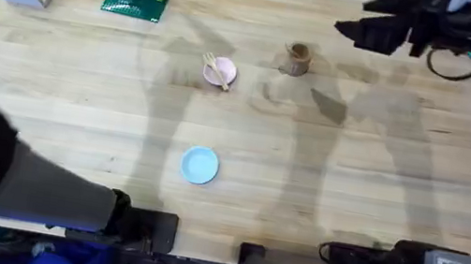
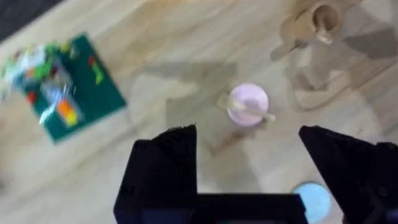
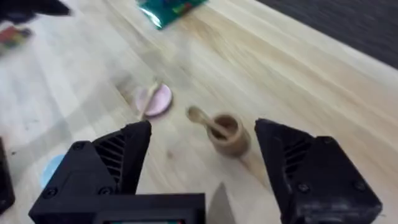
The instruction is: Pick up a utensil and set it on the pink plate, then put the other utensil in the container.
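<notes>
The fork (image 1: 218,70) lies across the pink plate (image 1: 220,74) in the middle of the table (image 1: 350,188). The spoon (image 3: 202,120) stands in the cup (image 3: 227,135), its bowl leaning out over the rim; the part of the handle inside is hidden. Both the left gripper (image 2: 249,171) and the right gripper (image 3: 202,165) hang above the table with fingers spread, holding nothing. The left wrist view is blurred, so the fork's tines are hard to see.

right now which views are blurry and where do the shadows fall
Overhead: sharp on the table, with broad soft arm shadows across its middle, reaching the pink plate and the container; a dark blurred arm fills the lower left. Left wrist: motion-blurred, the green brick plate smeared. Right wrist: soft throughout, the spoon still readable.
</notes>
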You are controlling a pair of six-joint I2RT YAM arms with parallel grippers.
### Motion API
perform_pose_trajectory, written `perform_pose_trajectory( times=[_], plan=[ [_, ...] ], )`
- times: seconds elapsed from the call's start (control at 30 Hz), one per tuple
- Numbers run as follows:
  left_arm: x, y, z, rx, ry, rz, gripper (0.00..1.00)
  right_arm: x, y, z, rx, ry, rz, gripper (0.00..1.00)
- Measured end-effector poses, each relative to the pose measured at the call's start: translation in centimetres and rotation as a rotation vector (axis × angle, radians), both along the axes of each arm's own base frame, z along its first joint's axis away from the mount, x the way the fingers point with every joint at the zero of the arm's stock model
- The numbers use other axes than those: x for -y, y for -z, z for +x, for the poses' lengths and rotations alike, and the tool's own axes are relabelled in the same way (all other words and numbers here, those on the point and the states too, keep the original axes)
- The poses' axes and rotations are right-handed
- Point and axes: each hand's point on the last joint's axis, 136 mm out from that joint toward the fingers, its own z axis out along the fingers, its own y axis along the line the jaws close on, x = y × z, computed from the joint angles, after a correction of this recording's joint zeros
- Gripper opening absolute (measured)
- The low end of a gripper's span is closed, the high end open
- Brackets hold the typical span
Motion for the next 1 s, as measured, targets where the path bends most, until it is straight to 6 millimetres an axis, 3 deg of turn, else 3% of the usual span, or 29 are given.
perform_pose_trajectory(
  times=[0.37,0.5,0.77,1.0],
  plan=[
    [-3.9,-1.9,-7.1,-0.120,-0.323,0.098,0.995,4.4,-4.0,-4.9,0.005,0.235,-0.139,0.996],
    [-4.6,-2.0,-8.9,-0.159,-0.377,0.125,0.995,5.7,-4.2,-6.8,-0.051,0.308,-0.141,0.996],
    [-5.1,-1.8,-9.5,-0.184,-0.420,0.139,0.995,8.2,-3.5,-8.3,-0.142,0.489,-0.184,0.996],
    [-5.1,-1.8,-9.5,-0.184,-0.427,0.136,0.995,9.0,-4.0,-9.0,-0.158,0.568,-0.173,0.996]
  ],
)
